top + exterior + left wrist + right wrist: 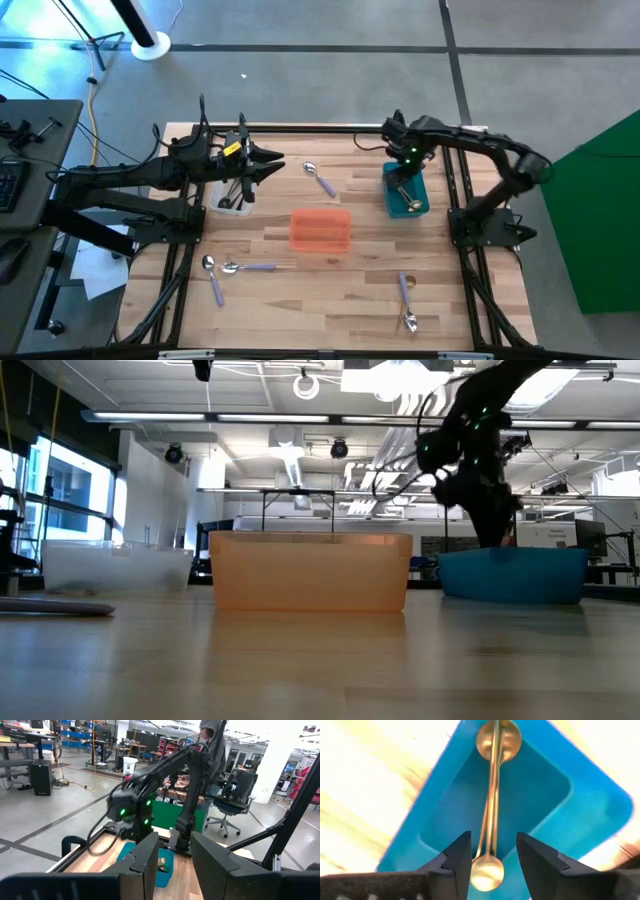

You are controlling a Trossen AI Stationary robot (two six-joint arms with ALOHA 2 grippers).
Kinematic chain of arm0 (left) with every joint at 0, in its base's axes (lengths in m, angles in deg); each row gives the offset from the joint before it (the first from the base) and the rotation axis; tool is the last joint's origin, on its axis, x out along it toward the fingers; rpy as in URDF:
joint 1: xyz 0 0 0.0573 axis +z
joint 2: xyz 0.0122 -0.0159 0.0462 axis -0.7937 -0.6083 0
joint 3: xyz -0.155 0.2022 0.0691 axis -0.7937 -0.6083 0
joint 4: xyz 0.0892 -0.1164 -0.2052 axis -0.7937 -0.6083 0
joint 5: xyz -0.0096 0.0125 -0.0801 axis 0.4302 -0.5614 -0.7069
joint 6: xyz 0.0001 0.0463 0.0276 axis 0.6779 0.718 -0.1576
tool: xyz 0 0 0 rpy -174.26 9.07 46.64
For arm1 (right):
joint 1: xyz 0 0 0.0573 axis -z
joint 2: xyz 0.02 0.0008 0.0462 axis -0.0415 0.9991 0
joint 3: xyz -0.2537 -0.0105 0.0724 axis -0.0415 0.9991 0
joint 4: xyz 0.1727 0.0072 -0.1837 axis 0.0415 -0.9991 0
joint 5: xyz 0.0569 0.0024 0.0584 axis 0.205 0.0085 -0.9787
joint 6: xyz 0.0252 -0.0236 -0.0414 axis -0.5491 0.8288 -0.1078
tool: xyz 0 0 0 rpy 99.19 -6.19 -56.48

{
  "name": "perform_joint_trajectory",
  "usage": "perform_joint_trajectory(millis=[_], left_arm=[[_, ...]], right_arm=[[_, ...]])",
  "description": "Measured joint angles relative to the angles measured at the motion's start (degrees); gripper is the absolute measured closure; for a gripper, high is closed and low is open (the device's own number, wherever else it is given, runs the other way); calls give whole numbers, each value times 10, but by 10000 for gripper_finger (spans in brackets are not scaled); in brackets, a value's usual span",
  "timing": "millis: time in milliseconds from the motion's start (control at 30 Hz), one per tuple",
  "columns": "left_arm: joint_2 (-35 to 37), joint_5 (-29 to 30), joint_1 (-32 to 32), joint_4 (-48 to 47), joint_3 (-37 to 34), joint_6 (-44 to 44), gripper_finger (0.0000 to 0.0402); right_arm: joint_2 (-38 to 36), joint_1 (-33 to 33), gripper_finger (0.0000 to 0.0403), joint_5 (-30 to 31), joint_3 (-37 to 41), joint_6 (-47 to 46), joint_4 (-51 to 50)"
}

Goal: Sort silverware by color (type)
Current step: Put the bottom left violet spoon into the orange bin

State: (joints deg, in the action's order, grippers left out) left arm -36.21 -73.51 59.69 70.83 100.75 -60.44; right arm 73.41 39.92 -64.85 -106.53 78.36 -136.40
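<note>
Two gold spoons (492, 795) lie in the teal bin (445, 795), resting on its floor. My right gripper (493, 842) hangs open above them, pointing down, with nothing between its fingers; in the high view my right gripper (404, 178) stands over the teal bin (420, 205). Black spoons (236, 194) sit in the clear bin (222, 203) at the left. My left gripper (272, 165) is held level and open above that bin, empty. Several lavender-handled spoons lie flat on the table: one (320, 180) at the far middle, two (232, 270) near left, one (407, 303) near right.
An orange bin (320, 230) stands at the table's middle, between the clear and teal bins; in the low view the orange bin (310, 570) fills the centre. A black frame (300, 128) runs around the table's edges. A person (212, 750) stands beyond the table's right side.
</note>
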Motion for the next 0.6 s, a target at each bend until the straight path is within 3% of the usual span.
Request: perform_joint_trajectory(millis=[333,600], left_arm=[[0,0,0,0,0,0,296],[0,0,0,0,0,1,296]], right_arm=[[-213,0,263,-4,0,-72,10],[-341,-1,263,-4,0,-87,102]])
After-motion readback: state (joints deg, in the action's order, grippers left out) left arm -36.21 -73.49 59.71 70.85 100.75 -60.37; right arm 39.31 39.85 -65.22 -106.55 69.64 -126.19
